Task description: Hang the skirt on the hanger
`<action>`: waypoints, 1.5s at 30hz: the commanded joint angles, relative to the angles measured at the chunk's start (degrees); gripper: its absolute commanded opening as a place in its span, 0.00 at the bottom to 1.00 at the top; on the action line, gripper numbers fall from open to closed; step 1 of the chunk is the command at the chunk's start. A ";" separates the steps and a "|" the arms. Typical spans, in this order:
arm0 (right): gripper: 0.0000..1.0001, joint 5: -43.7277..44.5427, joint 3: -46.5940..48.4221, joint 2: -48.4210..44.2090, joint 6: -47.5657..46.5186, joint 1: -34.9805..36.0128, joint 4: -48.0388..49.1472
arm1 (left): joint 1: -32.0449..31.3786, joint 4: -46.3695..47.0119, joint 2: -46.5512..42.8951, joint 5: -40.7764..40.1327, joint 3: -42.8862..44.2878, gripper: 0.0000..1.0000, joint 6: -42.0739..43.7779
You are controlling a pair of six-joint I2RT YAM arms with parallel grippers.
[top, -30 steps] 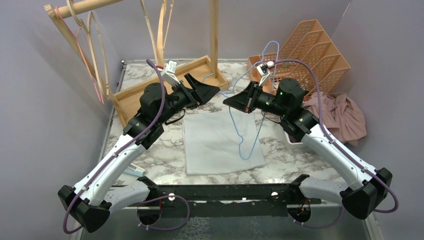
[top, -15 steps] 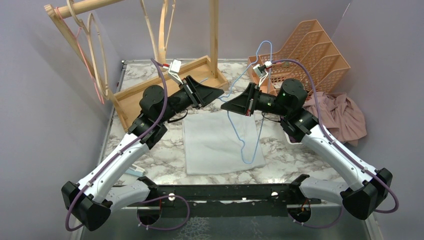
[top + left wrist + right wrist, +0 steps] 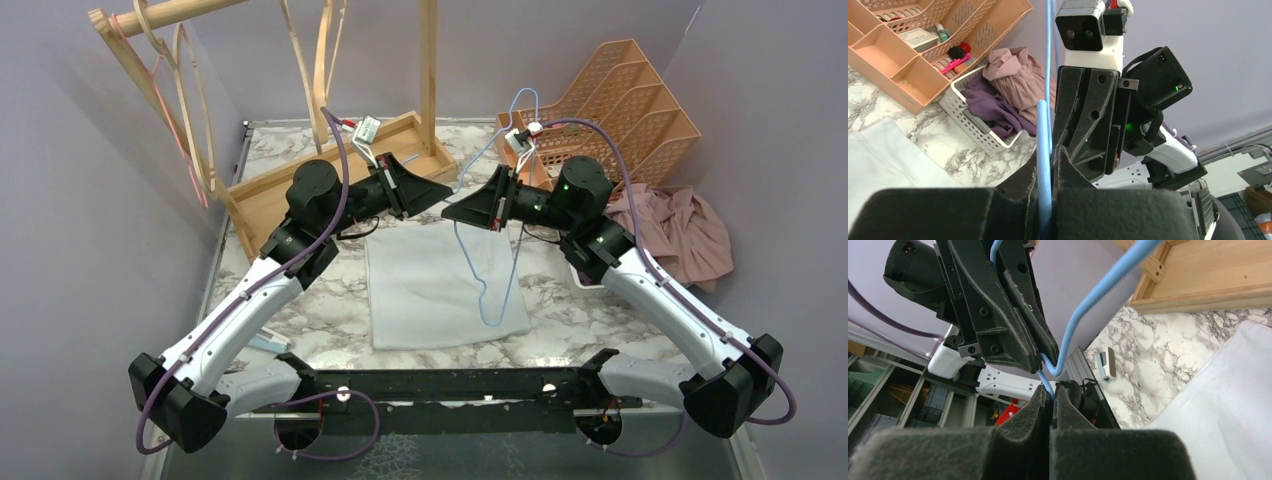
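A light blue wire hanger (image 3: 495, 321) hangs tilted above the pale skirt (image 3: 430, 285), which lies flat on the marble table. My left gripper (image 3: 442, 190) is shut on the hanger's wire, which shows as a blue rod (image 3: 1044, 145) running between its pads. My right gripper (image 3: 452, 211) is shut on the same hanger (image 3: 1098, 290) close by, tip to tip with the left one. In the right wrist view the wire bends just ahead of the right gripper (image 3: 1049, 394). The hanger's lower part dangles over the skirt's right half.
A wooden rack base (image 3: 262, 190) with an upright post (image 3: 428, 70) stands at the back left. An orange organiser (image 3: 620, 95) sits at the back right, beside a pink garment (image 3: 690, 230) and a white basket (image 3: 973, 120) of purple cloth.
My left gripper swung right to the hanger and shut on its wire. The right gripper kept its hold and lifted the hanger slightly.
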 commanded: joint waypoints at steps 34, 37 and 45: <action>0.33 45.45 -2.39 14.51 -9.64 -5.89 -42.27 | -8.48 15.65 29.92 -20.11 -11.14 0.00 -15.02; 0.33 44.98 -3.28 17.28 -11.69 -7.96 -42.06 | -10.74 17.75 33.89 -22.51 -10.05 0.00 -13.57; 0.42 45.45 -5.37 24.07 -14.94 -10.48 -40.63 | -13.29 22.46 40.49 -27.63 -12.21 0.00 -16.63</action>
